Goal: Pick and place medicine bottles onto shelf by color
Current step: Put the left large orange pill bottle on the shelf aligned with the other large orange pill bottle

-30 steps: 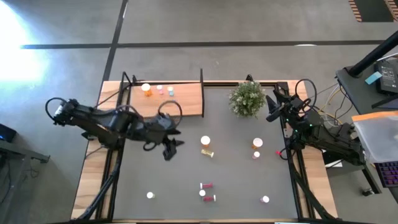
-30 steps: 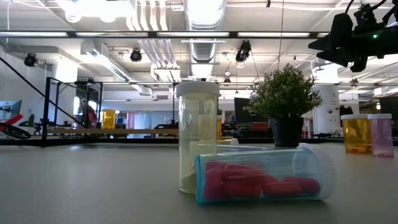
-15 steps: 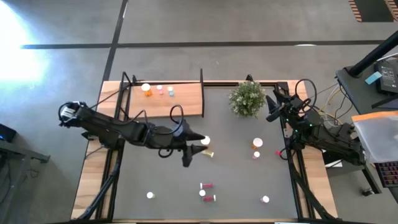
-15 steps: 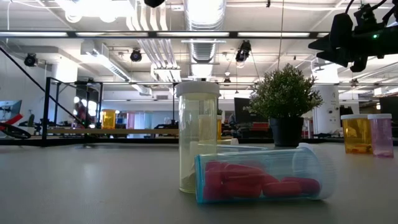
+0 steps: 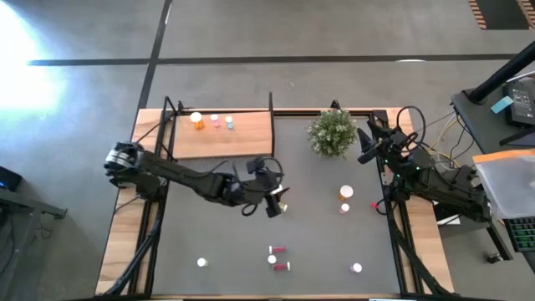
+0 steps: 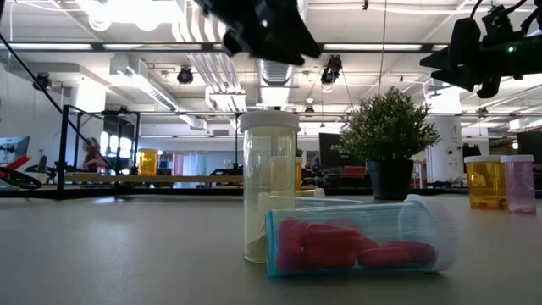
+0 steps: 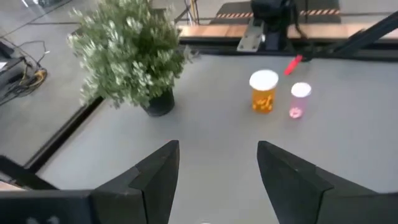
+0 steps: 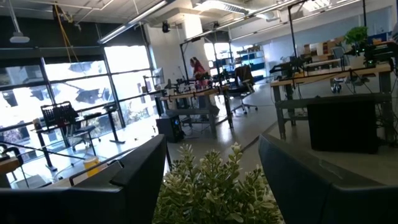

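Note:
My left gripper (image 5: 272, 197) is open and hovers at the middle of the table; in the low view it (image 6: 264, 27) is just above an upright yellow bottle (image 6: 269, 188). A small yellow bottle (image 5: 283, 204) shows at its tip. A red bottle (image 6: 356, 246) lies on its side. An orange bottle (image 7: 263, 92) and a pink bottle (image 7: 299, 99) stand ahead of the fingers. The shelf (image 5: 242, 138) at the far left holds an orange (image 5: 197, 119), a pink (image 5: 215, 121) and a pale blue bottle (image 5: 229, 123). My right gripper (image 5: 366, 144) is open, raised beside the plant.
A green potted plant (image 5: 332, 132) stands at the far middle right. Two red bottles (image 5: 278, 250) (image 5: 282, 267) lie near the front, with white-capped bottles (image 5: 201, 262) (image 5: 356, 267) at the front left and right. A dark grey mat (image 5: 318, 234) covers the table.
My left gripper has gone toward the table's right edge, from left of the centre to over the yellow bottles, and has come into the low view from above. No bottle has moved.

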